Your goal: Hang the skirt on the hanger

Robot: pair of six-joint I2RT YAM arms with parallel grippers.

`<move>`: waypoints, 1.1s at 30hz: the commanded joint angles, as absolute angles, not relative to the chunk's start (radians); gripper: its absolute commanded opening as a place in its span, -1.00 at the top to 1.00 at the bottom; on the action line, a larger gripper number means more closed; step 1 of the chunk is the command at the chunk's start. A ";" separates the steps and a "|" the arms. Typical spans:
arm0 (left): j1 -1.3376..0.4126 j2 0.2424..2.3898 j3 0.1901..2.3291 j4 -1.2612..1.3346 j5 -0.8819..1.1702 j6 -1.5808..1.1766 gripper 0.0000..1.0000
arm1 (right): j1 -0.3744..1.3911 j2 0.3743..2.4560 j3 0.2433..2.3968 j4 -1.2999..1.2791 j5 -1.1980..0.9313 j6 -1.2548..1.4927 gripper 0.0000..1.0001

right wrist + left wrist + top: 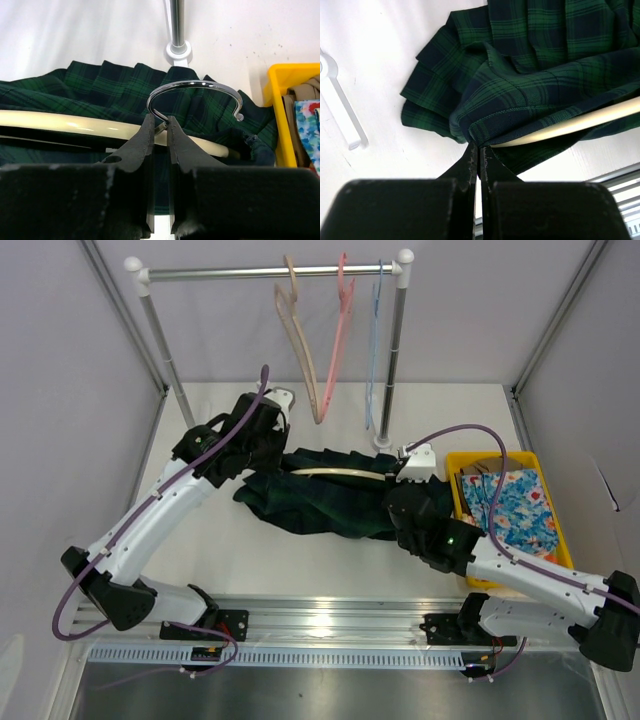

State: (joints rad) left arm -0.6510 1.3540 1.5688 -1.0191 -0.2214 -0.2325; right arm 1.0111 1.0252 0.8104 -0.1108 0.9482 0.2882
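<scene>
**Both claws clamped: skirt edge at the hanger's end, hook neck held**

Left claw [478,148]: jaws pressed together on the stitched edge of the skirt [540,75], just where the cream arm of the hanger [580,121] runs out from under the fold. Whether the arm's tip is pinched too cannot be told. Right claw [160,121]: clamped on the neck of the chrome hook [197,86], whose free tip points to 3 o'clock in the wrist view.

Seen from above, the hanger lies mid-table [300,562] along the skirt's 12 o'clock edge, with plaid bunched below it toward 6 o'clock. Only part of the skirt seems to be over the arm. At 3 o'clock stands the bin [500,456] with a floral cloth [520,510]; at 12 o'clock, the rack [270,273].

Judged step: drawing the band over the hanger's 9 o'clock end. To do it well:

- The right claw should hold the neck rigid so the hanger cannot swing.
- The left claw should lift the edge clear of the arm's tip before pulling toward 9 o'clock, with the fabric taut but not dragging the hanger.
- Release should wait until the band sits past the shoulder curve, since a loose fold would likely slide back off.
</scene>
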 commanded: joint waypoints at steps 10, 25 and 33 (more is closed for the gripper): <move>-0.611 1.302 1.632 -1.025 -0.292 -0.193 1.00 | 0.956 1.124 0.749 -0.239 1.250 0.232 1.00; -0.707 1.385 1.509 -0.885 -0.184 -0.275 1.00 | 1.072 1.189 0.871 -0.210 1.238 0.248 1.00; -0.723 1.390 1.561 -0.887 -0.175 -0.278 1.00 | 1.074 1.092 0.939 -0.173 1.072 0.201 1.00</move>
